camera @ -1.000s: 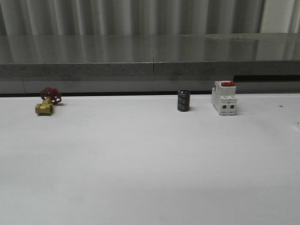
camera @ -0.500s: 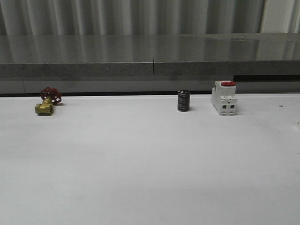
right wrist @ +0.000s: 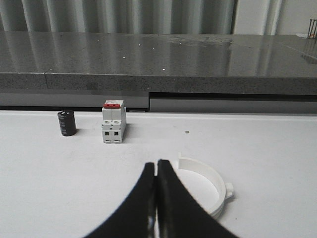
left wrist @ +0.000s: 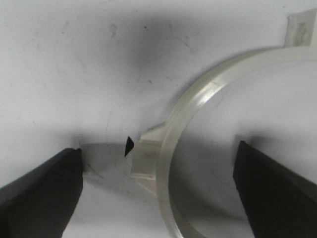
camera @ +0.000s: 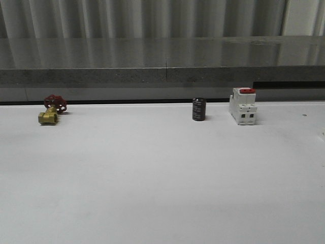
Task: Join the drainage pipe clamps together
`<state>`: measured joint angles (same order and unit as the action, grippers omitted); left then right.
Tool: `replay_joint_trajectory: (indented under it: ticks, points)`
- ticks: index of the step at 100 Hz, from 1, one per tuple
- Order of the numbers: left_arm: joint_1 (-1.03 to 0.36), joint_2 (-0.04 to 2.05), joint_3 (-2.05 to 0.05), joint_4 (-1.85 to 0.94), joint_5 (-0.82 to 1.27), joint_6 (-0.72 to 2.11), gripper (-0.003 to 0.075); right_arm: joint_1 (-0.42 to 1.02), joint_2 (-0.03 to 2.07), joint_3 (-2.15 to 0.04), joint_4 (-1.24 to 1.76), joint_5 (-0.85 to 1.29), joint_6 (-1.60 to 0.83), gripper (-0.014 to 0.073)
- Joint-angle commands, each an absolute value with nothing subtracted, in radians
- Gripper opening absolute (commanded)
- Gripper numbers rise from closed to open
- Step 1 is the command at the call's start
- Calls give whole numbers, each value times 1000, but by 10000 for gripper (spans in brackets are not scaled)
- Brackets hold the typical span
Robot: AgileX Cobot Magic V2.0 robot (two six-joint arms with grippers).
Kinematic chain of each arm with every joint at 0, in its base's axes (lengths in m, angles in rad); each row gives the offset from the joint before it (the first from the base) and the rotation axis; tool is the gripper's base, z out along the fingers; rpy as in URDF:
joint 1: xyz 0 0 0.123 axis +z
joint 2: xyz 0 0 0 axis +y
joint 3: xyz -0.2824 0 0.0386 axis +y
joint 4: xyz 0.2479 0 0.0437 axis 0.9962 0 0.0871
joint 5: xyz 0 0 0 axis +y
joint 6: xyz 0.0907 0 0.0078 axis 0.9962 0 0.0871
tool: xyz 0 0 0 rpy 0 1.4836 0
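Observation:
In the left wrist view a white half-ring drainage pipe clamp [left wrist: 184,111] lies flat on the white table, its outer nub [left wrist: 146,156] toward one finger. My left gripper [left wrist: 158,191] is open, and its dark fingers [left wrist: 39,193] straddle the clamp's arc without touching it. In the right wrist view a second white half-ring clamp [right wrist: 220,188] lies on the table ahead of and well below my right gripper [right wrist: 156,166]. That gripper is shut with nothing between its fingers. The fingers hide part of this clamp's near side.
Along the table's far edge stand a brass valve with a red handwheel [camera: 51,111], a black cylinder [camera: 198,109] and a white boxy switch with a red top [camera: 242,106]. A grey ledge [camera: 162,66] runs behind them.

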<state>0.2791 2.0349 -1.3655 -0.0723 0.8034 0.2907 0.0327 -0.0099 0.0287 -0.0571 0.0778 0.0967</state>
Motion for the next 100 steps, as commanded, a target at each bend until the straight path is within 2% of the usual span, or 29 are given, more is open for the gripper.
replay_joint_trajectory:
  ticks: [1, 9, 15, 16, 27, 33, 60, 84, 100]
  points:
    - [281, 1983, -1393, -89, 786, 292, 553, 28, -29, 11, -56, -11, 91, -67]
    - [281, 1983, -1393, -88, 786, 292, 442, 28, -29, 11, -56, -11, 91, -67]
    - [281, 1983, -1393, -88, 786, 292, 294, 28, -29, 11, -56, -11, 91, -67]
    - [281, 1983, -1393, -88, 786, 292, 294, 28, -29, 11, -56, -11, 91, -67]
    - [281, 1981, -1393, -90, 793, 292, 46, 28, -29, 11, -56, -11, 91, -67]
    - [281, 1975, -1393, -97, 797, 292, -21, 28, -29, 11, -56, -11, 91, -67]
    - [187, 1873, -1393, -191, 906, 272, -21, 28, -29, 11, -56, -11, 91, -67]
    - [-70, 1806, -1393, -200, 946, 60, -21, 28, -29, 11, -56, -11, 91, -67]
    - [-255, 1816, -1393, -179, 865, -89, -20, 28, -29, 11, -56, -11, 91, -67]
